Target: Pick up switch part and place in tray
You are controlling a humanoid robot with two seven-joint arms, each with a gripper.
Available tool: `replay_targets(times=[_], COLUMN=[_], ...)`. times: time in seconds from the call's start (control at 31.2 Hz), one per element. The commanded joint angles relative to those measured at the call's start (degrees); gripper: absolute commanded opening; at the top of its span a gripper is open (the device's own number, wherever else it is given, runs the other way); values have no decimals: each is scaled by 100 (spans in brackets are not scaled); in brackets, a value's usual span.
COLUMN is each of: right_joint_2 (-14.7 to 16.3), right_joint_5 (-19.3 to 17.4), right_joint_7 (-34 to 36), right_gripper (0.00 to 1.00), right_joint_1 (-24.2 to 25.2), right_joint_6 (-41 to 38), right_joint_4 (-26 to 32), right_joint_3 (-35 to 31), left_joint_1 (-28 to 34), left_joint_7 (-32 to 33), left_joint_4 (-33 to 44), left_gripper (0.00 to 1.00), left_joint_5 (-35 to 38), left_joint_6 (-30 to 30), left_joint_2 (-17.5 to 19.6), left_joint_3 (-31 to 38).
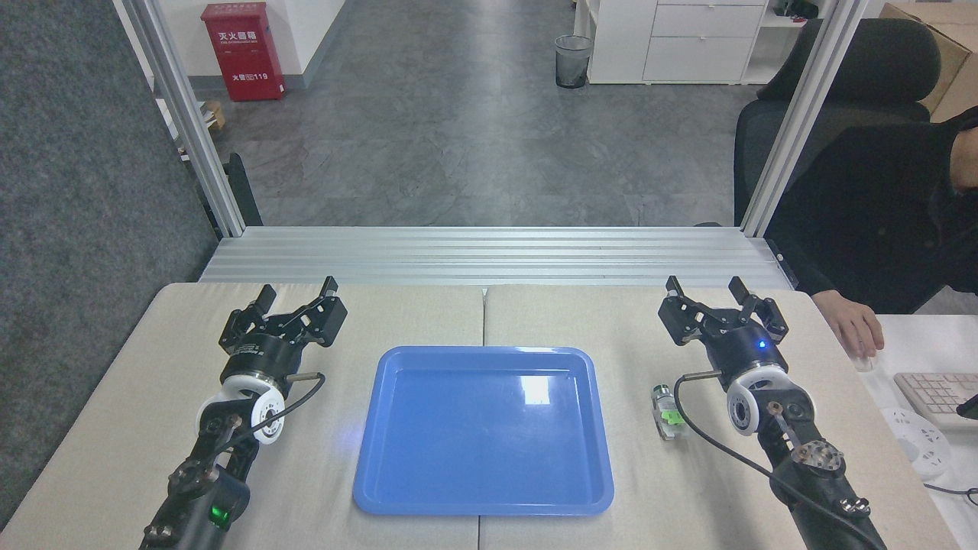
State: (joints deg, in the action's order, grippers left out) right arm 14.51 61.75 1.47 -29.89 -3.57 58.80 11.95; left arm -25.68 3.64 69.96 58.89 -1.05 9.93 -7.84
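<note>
The blue tray (397, 489) lies flat in the middle of the beige table, with nothing in it. The switch part (667, 412), whitish with a green clip, lies on the table just right of the tray's right rim. My right gripper (704, 287) stands open beyond and slightly right of the switch part, holding nothing; its wrist is beside the part. Left of the tray, my left gripper (298, 289) is open too, with nothing between its fingers.
A person's hand (856, 328) rests on a mouse at the table's right edge, beside a keyboard (936, 396). Aluminium frame rails (489, 256) run along the far edge of the table, with posts at both back corners.
</note>
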Motion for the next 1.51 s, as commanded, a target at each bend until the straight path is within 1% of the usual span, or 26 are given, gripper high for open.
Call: replay_targets(times=[0.0,1.47], right_joint_2=[8,-1], right_joint_5=[4,12], right_joint_7=[3,3], right_gripper=[98,98], right_joint_1=[-8,80], right_joint_6=[-4,5], right_joint_4=[0,0], right_joint_3=[1,-17], left_joint_1=[-8,1], left_joint_7=[-4,-4], left_joint_4=[0,0], left_gripper=[100,100], left_joint_5=[0,0], left_joint_6=[-1,-1], left_joint_2=[0,0], left_joint_3=[2,-7])
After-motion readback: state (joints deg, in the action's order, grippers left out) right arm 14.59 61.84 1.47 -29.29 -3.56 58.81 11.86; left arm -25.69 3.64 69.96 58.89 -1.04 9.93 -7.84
